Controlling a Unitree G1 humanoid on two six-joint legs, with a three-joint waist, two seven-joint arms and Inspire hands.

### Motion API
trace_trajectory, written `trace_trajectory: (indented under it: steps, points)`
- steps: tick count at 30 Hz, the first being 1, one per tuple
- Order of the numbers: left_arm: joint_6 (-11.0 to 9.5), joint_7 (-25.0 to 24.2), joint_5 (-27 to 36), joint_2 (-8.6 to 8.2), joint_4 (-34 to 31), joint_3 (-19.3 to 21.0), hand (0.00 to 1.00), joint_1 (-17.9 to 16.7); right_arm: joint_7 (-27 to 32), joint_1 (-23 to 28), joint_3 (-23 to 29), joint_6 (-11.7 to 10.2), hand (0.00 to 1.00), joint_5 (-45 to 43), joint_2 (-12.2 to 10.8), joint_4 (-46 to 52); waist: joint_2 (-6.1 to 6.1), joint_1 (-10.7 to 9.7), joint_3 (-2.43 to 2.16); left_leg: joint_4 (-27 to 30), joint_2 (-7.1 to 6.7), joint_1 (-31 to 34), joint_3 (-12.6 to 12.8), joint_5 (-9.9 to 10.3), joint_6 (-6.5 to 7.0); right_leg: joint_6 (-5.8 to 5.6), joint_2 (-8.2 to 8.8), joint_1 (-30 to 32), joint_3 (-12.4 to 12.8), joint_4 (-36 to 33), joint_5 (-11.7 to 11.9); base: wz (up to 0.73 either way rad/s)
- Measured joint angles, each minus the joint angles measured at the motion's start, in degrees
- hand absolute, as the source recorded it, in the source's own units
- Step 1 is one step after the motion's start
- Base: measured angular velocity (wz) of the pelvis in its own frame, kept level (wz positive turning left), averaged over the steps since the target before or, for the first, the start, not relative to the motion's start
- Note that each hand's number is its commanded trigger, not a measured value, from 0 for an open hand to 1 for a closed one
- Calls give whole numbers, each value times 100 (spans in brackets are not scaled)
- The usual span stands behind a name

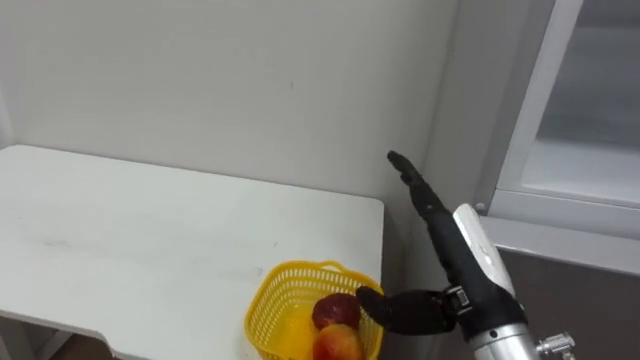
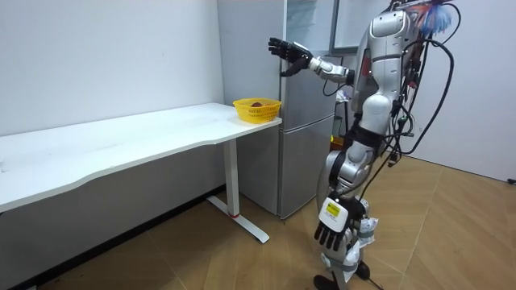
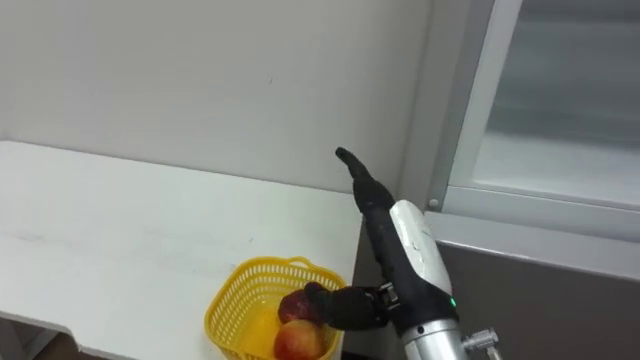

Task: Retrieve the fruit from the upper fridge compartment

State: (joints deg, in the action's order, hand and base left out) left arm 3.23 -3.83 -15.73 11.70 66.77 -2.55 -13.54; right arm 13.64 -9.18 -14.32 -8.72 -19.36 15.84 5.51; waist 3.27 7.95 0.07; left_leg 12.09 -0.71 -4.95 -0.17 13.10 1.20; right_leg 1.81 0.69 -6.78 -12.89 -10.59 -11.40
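Yellow mesh forms the one basket (image 1: pixel 283 277) at the lower centre of the eye views, on the near right corner of the single white table (image 1: pixel 150 220). Two fruits lie in it, touching: a dark red fruit (image 1: pixel 334 308) and, below it, an orange-red fruit (image 1: pixel 338 343). A yellow patch (image 1: pixel 296 330) beside them could be a third; I cannot tell. The right hand (image 1: pixel 472 256) reaches up from the lower right, fingers straight and apart from the thumb, holding nothing. Its thumb crosses in front of the basket's right rim. One grey fridge (image 1: pixel 590 300) stands at the right edge, just beside the table; I cannot tell whether its upper door is open. In the room view the left hand (image 2: pixel 330 228) hangs at the lower centre, fingers loose and empty.
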Motion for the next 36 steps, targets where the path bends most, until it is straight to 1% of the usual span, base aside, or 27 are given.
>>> trace_trajectory:
  steps: [2, 4, 6, 7, 8, 10, 12, 13, 15, 16, 17, 19, 20, 23, 24, 26, 27, 30, 31, 32, 34, 36]
  points:
    - [-20, -4, -8, -3, -26, 11, 0, -2, 82, 329, 146, -4, 0, -186, -2, 391, -9, -1, -7, -3, -3, -2, 2, 0, 0, 0, 0, 7, 6, 11, 0, -2]
    - [-38, -6, -9, -7, -25, 25, 0, -2, 203, 549, 231, -18, 0, -184, -6, 671, -27, -11, -17, -32, -3, -24, 19, 0, 0, 0, -2, 10, 17, 11, 0, -6]
    - [-68, -5, -10, -10, -12, 87, 0, -17, 325, 615, 305, -23, 0, -174, -5, 802, -46, -55, -24, -46, 1, -47, 45, 0, 0, -1, -7, 7, 33, 10, 0, -7]
    - [-73, 7, -6, -27, -4, 147, 0, -34, 395, 636, 388, -34, 0, -163, -8, 876, -64, -119, -30, -49, 2, -57, 58, 0, 0, -1, -10, 1, 52, 10, 0, -7]
    - [-73, 57, -2, -73, 11, 215, 0, -53, 468, 681, 487, -73, 0, -168, -10, 921, -99, -144, -56, -55, 3, -73, 93, 0, 0, -1, -10, 0, 82, 4, 0, -9]
    - [-75, 99, -5, -106, 13, 255, 0, -59, 612, 862, 679, -98, 0, -187, -14, 1063, -126, -172, -78, -63, 8, -77, 156, 0, 0, -2, -10, 28, 132, -13, -1, -12]
    - [-76, 123, -7, -105, -4, 255, 0, -94, 757, 1125, 855, -140, 0, -226, -15, 1200, -132, -251, -78, -77, 11, -66, 174, 0, 1, -2, -10, 60, 148, -21, 0, -8]
    - [-78, 131, -7, -108, -25, 249, 0, -139, 833, 1282, 927, -146, 0, -222, -16, 1261, -137, -323, -82, -85, 14, -64, 194, 0, 1, -2, -10, 77, 164, -29, 0, -9]
    - [-79, 190, 20, -122, -19, 239, 0, -178, 963, 1485, 972, -177, 0, -202, -18, 1301, -148, -421, -80, -85, 26, -68, 243, 0, 2, -2, -15, 83, 191, -29, 0, -11]
    - [-82, 223, 34, -128, -20, 222, 0, -187, 1022, 1653, 988, -239, 0, -160, -21, 1302, -151, -472, -78, -84, 31, -69, 266, 1, 1, -2, -20, 88, 210, -28, 0, -11]
    - [-92, 235, 48, -136, -23, 209, 0, -177, 1068, 1854, 991, -257, 0, -135, -26, 1307, -156, -481, -76, -86, 35, -68, 293, 2, 1, -2, -27, 111, 244, -29, 0, -12]
    - [-132, 250, 49, -155, -25, 163, 0, -163, 1071, 2071, 986, -257, 0, -131, -41, 1307, -176, -469, -75, -97, 46, -65, 359, 4, 2, -1, -62, 192, 349, -59, 0, -20]
    - [-165, 255, 54, -165, -18, 158, 0, -141, 1072, 2159, 987, -259, 0, -122, -50, 1306, -194, -476, -72, -117, 58, -66, 418, 4, 2, 0, -77, 211, 399, -108, 0, -23]
    - [-244, 317, 56, -165, 16, 153, 0, -109, 1159, 2397, 987, -323, 0, -120, -116, 1305, -213, -510, -65, -123, 93, -72, 479, 4, 0, 9, -79, 219, 466, -108, 6, -13]
    - [-245, 320, 57, -165, 18, 139, 0, -103, 1177, 2429, 987, -336, 0, -120, -118, 1305, -219, -518, -61, -126, 93, -72, 484, 4, 0, 9, -81, 223, 473, -109, 6, -4]
    - [-242, 328, 57, -194, 13, 108, 0, -116, 1259, 2477, 990, -438, 0, -48, -120, 1210, -258, -595, -43, -135, 97, -73, 519, 5, 0, 12, -84, 250, 499, -104, 9, -6]
    - [-242, 331, 64, -207, 11, 108, 0, -126, 1279, 2497, 990, -450, 0, -6, -120, 1169, -270, -600, -43, -137, 100, -76, 538, 6, 1, 12, -84, 279, 510, -104, 10, -8]
    - [-233, 342, 266, -213, -17, -5, 0, -152, 1309, 2551, 993, -467, 0, 380, -139, 961, -326, -666, -20, -149, 102, -74, 559, 9, 4, 12, -81, 296, 521, -103, 9, -3]
    - [-245, 373, 278, -208, -42, -16, 0, -175, 1311, 2559, 992, -572, 0, 642, -170, 771, -343, -687, -25, -163, 98, -77, 569, 9, 4, 12, -81, 292, 513, -96, 9, 0]
    - [-245, 446, 278, -205, -41, -37, 0, -176, 1317, 2579, 986, -733, 0, 910, -215, 566, -348, -703, -28, -168, 94, -81, 569, 9, 3, 12, -83, 290, 516, -95, 9, 0]
    - [-250, 527, 276, -206, -34, -58, 0, -175, 1323, 2604, 938, -809, 0, 1275, -252, 330, -352, -742, -28, -174, 94, -79, 569, 9, 3, 11, -83, 291, 514, -97, 9, 0]
    - [-250, 599, 277, -204, -34, -98, 0, -166, 1315, 2621, 910, -787, 0, 1600, -269, 82, -355, -775, -30, -173, 89, -80, 572, 9, 3, 11, -82, 277, 520, -103, 9, 0]
